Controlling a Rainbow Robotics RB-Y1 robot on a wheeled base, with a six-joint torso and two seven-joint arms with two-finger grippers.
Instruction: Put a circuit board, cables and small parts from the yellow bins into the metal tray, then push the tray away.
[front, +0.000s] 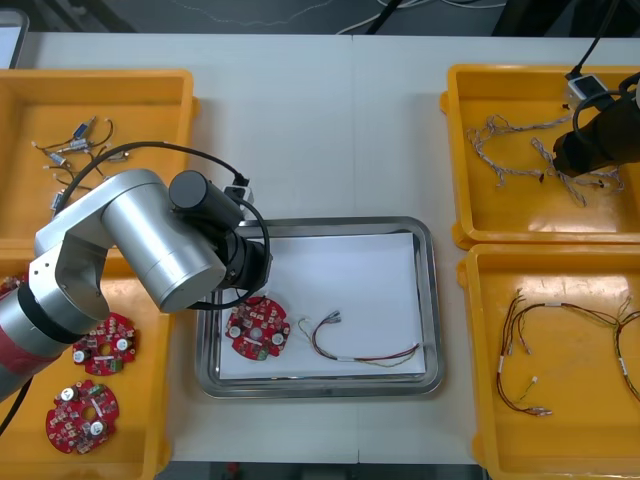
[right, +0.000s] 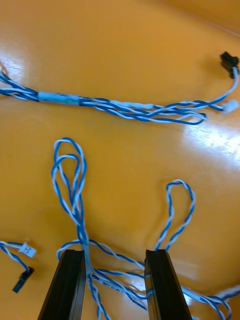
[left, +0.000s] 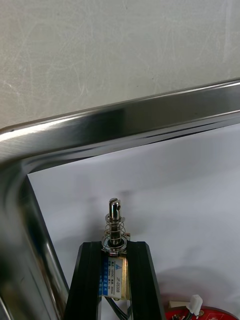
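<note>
The left end effector (left: 114, 248) is clamped on a small metal part (left: 115, 232), gripping its flat-sided body, and hangs over the white floor of the metal tray (left: 125, 120) near a corner. We judge this part rigid, smooth and dense for its size. A slim pin ringed by a spring projects beyond the fingertips, so the hold belongs on the body, never on the pin. A circuit board (front: 258, 328) and a red and yellow cable (front: 365, 352) already lie in the tray, which sits on the bench (front: 330, 130). The right end effector (right: 114, 260) is low over the far right yellow bin (front: 470, 150), fingers apart and straddling strands of a twisted blue and white cable (right: 80, 210). We expect this cable to be light, limp and prone to snagging its neighbours. Take it where several strands run together between the fingers, not by a single loop or a connector, and lift slowly to shed any tangled cable.
</note>
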